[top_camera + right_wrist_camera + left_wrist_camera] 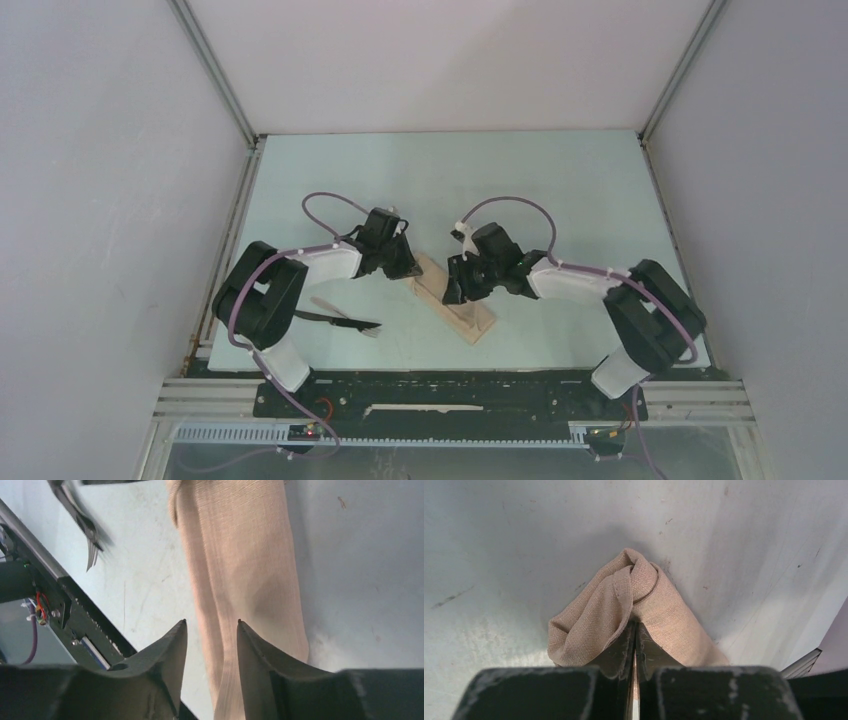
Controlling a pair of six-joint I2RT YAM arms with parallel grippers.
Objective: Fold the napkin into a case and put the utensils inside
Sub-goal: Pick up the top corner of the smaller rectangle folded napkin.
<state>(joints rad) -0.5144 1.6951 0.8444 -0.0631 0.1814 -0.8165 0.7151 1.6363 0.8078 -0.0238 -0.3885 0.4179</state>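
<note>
napkin (664,610): coarse woven matt cloth; table (524,540) smooth, scuffed, prob. laminate.

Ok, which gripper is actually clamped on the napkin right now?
The left gripper: its jaws are shut on the bunched end of the napkin. The right gripper is open, straddling the folded strip without pinching it.

A pale blue-green table (560,190) sits boxed by plain white panels: side wall (100,200) at 9 o'clock, back wall (450,60) at 12, another wall (770,150) at 3. Aluminium posts (215,70) rise at 11 and 1, and a metal rail (450,395) crosses at 6. The light is soft and even, possibly from overhead.
</note>
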